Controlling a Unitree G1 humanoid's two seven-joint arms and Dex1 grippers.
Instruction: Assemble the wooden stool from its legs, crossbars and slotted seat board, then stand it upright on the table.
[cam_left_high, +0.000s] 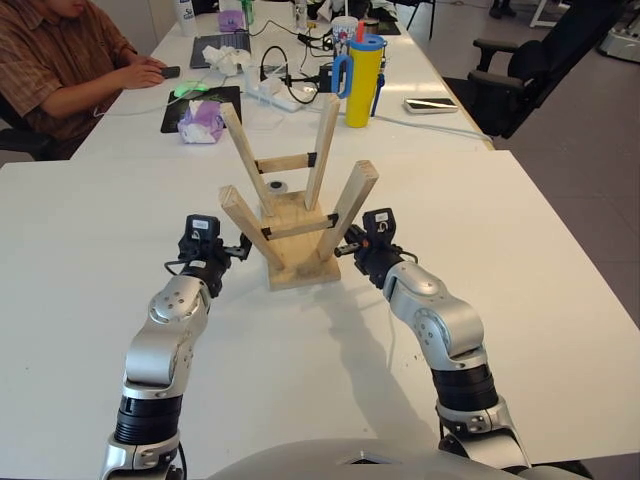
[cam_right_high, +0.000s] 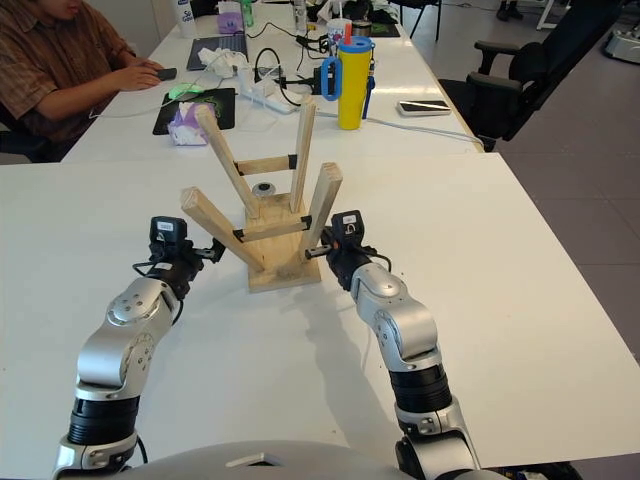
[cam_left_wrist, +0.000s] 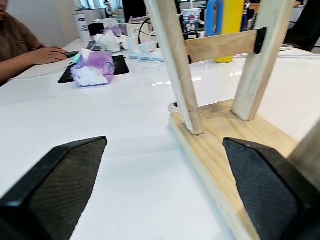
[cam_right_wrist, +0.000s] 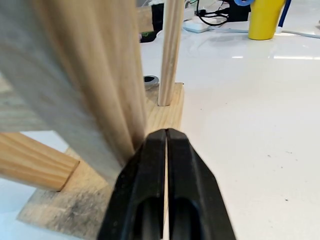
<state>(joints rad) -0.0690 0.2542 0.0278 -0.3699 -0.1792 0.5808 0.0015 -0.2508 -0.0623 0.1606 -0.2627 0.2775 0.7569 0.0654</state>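
Stool (cam_left_high: 295, 215) inverted at frame centre, seat board (cam_left_high: 300, 268) flat on table (cam_left_high: 560, 260), legs (cam_left_high: 352, 198) up, crossbars (cam_left_high: 285, 162) fitted. Your left gripper (cam_left_high: 236, 249) gapes wide, empty, at seat board's edge; right gripper (cam_left_high: 350, 250) pinched closed, empty, against leg. Assembly looks done: next, grip both sides, flip upright.

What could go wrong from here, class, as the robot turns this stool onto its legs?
The stool rests upside down on its seat board; the right jaws are shut beside the near right leg, not around it, so a push may slide or tip it.
The left jaws are open and hold nothing; flipping with a poor grip could drop it.
A small round object behind the seat board may get knocked.
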